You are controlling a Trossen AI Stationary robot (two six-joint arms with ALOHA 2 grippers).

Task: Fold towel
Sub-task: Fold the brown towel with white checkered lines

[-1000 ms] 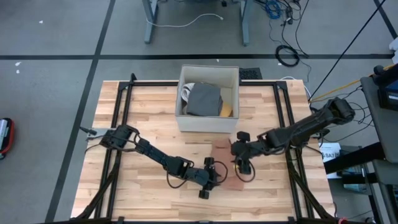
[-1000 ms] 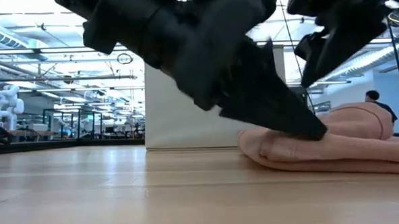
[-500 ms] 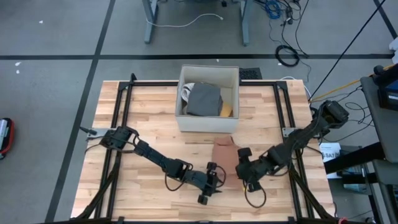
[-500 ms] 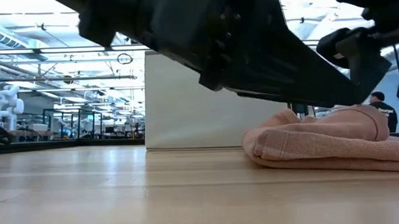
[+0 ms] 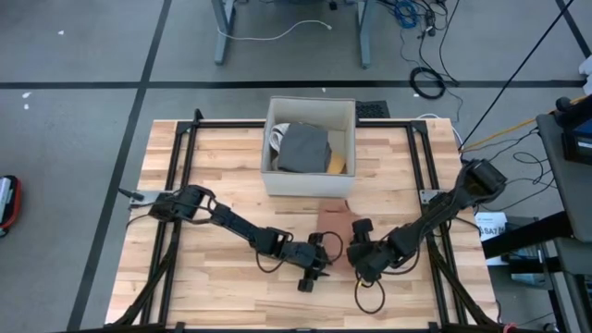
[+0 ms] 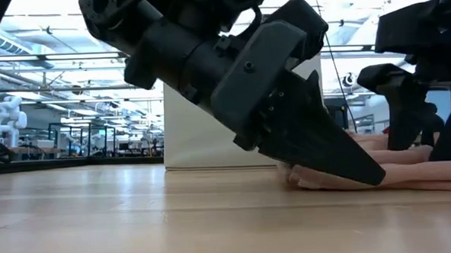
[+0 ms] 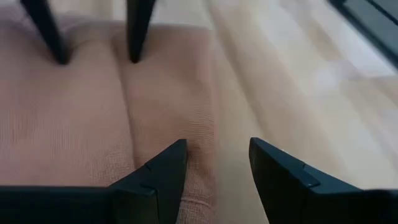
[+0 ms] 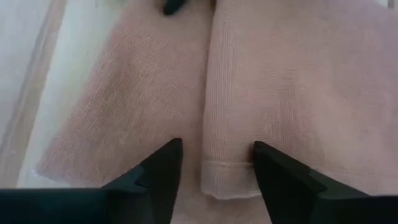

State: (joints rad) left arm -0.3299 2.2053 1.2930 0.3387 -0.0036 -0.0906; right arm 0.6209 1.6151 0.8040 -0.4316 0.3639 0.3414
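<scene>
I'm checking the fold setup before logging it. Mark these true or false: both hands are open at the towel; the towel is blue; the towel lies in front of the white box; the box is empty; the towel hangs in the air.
1. Both hands are open at the towel. True: the left hand and the right hand each show spread fingers over the pink knitted towel.
2. The towel is blue. False: it is pink.
3. The towel lies in front of the white rectangular box. True.
4. The box is empty. False: it holds a grey folded cloth.
5. The towel hangs in the air. False: it lies on the wooden plank table.
</scene>
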